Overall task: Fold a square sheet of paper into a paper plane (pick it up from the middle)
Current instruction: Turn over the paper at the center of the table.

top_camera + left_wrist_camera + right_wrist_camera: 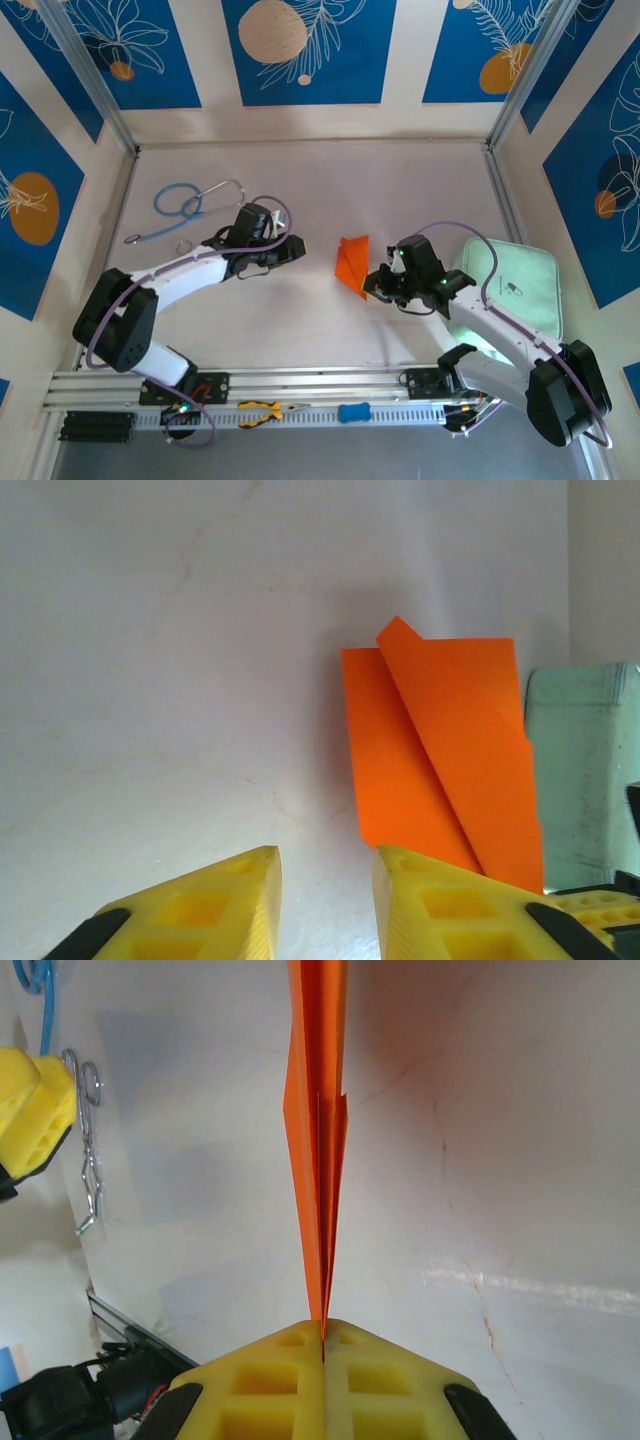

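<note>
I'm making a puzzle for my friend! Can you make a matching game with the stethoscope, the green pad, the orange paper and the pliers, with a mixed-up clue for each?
Things
1 stethoscope
2 pad
3 paper
4 pliers

Clues
A pinched in the shut right end effector
B yellow handles, at the near edge
C blue tubing, far left
D pale green, on the right

Pairs: 1-C, 2-D, 3-A, 4-B
</note>
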Robot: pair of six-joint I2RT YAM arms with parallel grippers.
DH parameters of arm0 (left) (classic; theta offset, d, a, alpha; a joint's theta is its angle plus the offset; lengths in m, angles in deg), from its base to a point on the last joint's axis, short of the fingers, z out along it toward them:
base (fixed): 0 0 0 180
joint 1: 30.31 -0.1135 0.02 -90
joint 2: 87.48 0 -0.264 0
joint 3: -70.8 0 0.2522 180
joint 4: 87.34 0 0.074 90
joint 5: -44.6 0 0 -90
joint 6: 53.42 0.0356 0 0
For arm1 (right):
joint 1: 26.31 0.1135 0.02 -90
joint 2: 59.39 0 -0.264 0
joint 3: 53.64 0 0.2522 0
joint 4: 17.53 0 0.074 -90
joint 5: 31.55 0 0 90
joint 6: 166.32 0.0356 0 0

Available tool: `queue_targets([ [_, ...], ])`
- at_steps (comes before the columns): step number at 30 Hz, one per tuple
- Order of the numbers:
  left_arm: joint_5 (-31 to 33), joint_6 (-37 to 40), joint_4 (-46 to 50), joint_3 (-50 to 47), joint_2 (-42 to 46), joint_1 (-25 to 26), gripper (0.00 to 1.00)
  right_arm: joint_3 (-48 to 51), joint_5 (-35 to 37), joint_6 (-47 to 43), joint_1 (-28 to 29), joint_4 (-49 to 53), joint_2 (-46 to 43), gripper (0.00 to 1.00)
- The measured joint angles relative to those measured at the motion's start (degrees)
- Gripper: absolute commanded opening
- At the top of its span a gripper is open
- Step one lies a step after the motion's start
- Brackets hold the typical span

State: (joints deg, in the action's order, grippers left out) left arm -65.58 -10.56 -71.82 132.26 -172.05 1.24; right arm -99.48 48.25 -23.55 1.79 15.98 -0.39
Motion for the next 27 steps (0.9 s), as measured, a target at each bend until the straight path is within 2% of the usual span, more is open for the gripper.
queue_targets([
  [6, 4.5, 0.6, 1.6, -5.0, 7.0, -1.6, 0.35, -8.2, 3.2, -8.5, 0.6, 5.8, 3.7, 0.04],
  [9, 6.5, 0.8, 2.6, -7.8, 11.1, -3.0, 0.36, -14.1, 8.3, -13.0, 3.1, 10.5, 6.8, 0.04],
  [17, 11.7, 0.8, 5.6, -12.1, 19.6, -5.9, 0.39, -29.0, 33.9, -22.6, 16.1, 23.8, 16.7, 0.03],
  [23, 16.4, 0.9, 9.0, -14.8, 26.8, -7.1, 0.52, -32.8, 48.6, -28.7, 19.1, 29.1, 22.8, 0.03],
  [27, 18.7, 0.8, 11.5, -16.4, 30.8, -8.9, 0.58, -33.9, 54.6, -32.0, 19.7, 31.5, 25.5, 0.03],
])
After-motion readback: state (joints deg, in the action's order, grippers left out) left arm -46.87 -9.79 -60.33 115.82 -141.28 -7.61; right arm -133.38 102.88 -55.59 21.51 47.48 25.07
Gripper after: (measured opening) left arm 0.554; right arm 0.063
